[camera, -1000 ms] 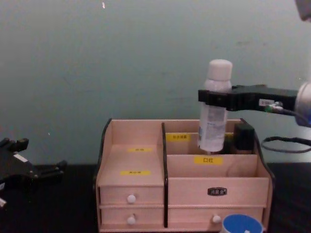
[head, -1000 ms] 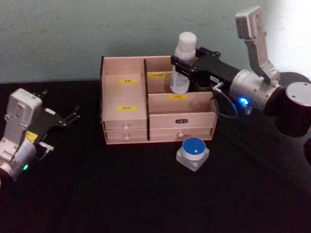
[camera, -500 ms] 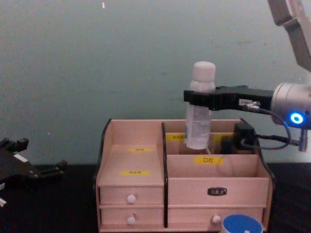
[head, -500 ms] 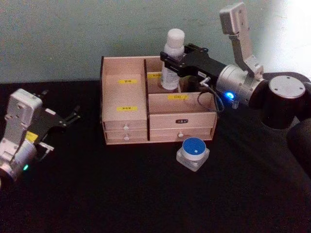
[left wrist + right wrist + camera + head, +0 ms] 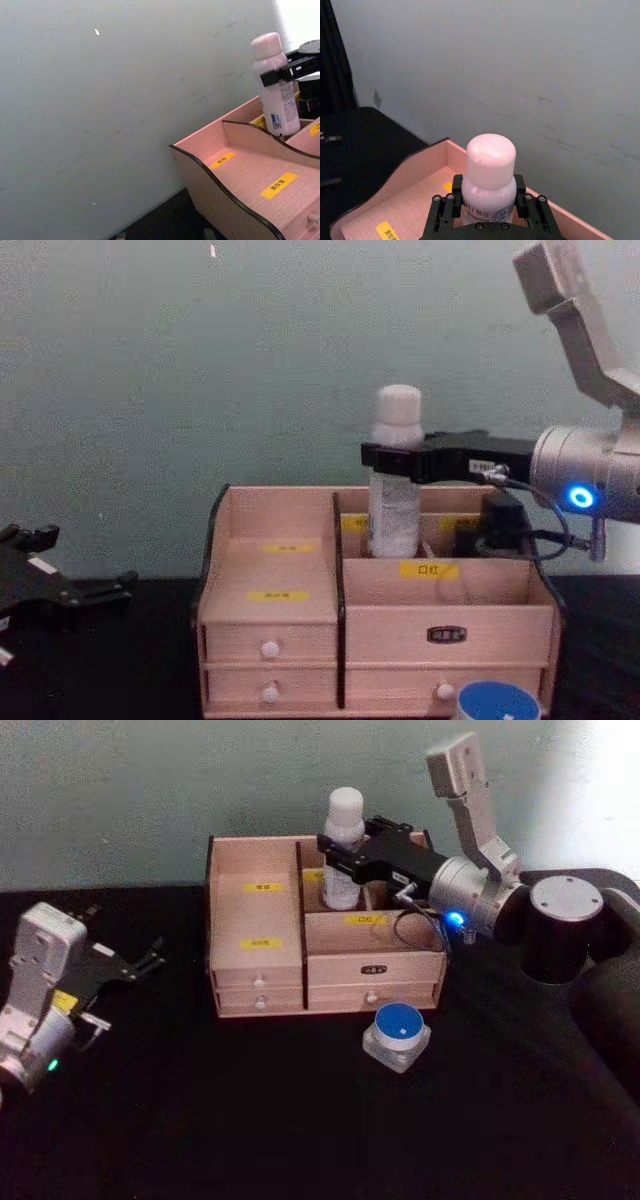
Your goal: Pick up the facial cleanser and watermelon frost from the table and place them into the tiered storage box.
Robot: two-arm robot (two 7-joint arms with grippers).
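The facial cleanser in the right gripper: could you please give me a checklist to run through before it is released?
1. Right gripper shut on the cleanser: ok.
2. Cleanser upright: ok.
3. Cleanser's base below the rim of the box, in the rear right compartment: ok.
4. Base resting on the compartment floor: not yet, it is still being lowered.
5. Jar in front of the box, apart from the right gripper: ok.
6. Left gripper parked left of the box, apart from it: ok.
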